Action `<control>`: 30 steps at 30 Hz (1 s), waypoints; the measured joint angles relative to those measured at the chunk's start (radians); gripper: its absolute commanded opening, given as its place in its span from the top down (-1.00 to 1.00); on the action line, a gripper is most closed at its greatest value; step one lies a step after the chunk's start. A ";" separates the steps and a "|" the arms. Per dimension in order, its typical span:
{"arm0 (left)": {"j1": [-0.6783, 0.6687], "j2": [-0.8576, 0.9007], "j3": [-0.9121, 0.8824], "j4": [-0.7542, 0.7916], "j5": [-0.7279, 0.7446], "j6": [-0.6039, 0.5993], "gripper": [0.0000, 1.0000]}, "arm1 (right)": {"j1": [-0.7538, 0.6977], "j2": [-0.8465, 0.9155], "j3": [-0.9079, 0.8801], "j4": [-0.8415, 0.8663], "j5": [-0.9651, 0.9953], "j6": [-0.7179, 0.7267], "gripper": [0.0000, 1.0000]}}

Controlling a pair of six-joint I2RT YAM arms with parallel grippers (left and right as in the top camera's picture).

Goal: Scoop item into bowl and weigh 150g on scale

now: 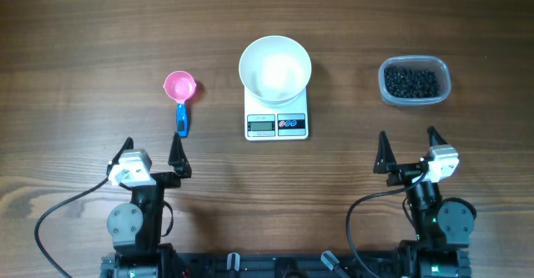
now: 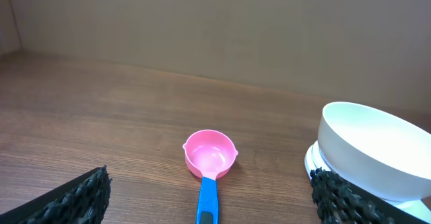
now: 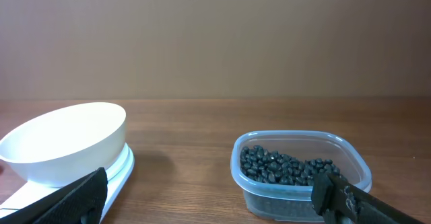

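Left fingers [image 1: 177,151], right fingers [image 1: 382,151] released, spread wide; bowl [image 1: 275,65] on scale [image 1: 276,125], seemingly level.

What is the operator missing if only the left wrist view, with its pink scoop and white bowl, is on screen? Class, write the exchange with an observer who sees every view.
Observer: A clear tub of black beans sits right of the bowl.
Operator: Which way does the scale face?
Observer: Its display is on the near edge, clear of the bowl.
Operator: And the right gripper?
Observer: The right gripper is open, short of the tub, holding nothing.
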 measured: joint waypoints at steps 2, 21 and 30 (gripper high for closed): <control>0.000 0.000 0.000 0.000 0.000 0.000 -1.00 | 0.000 0.000 0.000 0.000 0.000 0.000 -0.97; 0.000 0.000 0.000 0.000 0.000 0.000 -1.00 | 0.000 0.000 0.000 0.000 0.000 0.000 -1.00; 0.000 0.003 -0.001 0.156 0.000 0.000 -1.00 | 0.000 0.000 0.000 0.000 0.000 0.000 -0.99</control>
